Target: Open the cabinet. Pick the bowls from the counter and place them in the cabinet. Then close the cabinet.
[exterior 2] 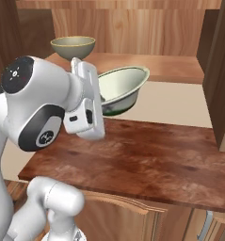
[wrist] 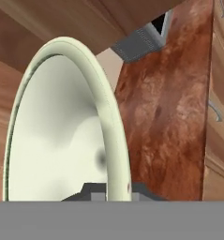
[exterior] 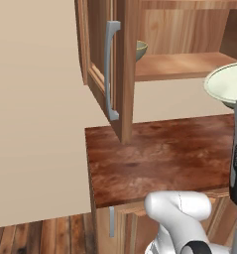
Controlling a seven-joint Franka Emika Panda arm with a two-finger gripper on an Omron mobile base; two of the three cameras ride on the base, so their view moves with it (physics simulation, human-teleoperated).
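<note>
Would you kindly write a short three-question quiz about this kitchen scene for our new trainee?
1. True or false: the cabinet doors are open.
2. Where is the olive-tan bowl? A) on the counter B) on the cabinet shelf C) on the floor
3. Fill in: the pincer grips the pale bowl by its ____.

Key: 1 true; 2 B; 3 rim.

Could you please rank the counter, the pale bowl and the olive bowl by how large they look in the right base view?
1. Counter, largest by far.
2. Pale bowl, held up above the counter.
3. Olive bowl, smallest, though it sits farther back on the cabinet shelf.
</note>
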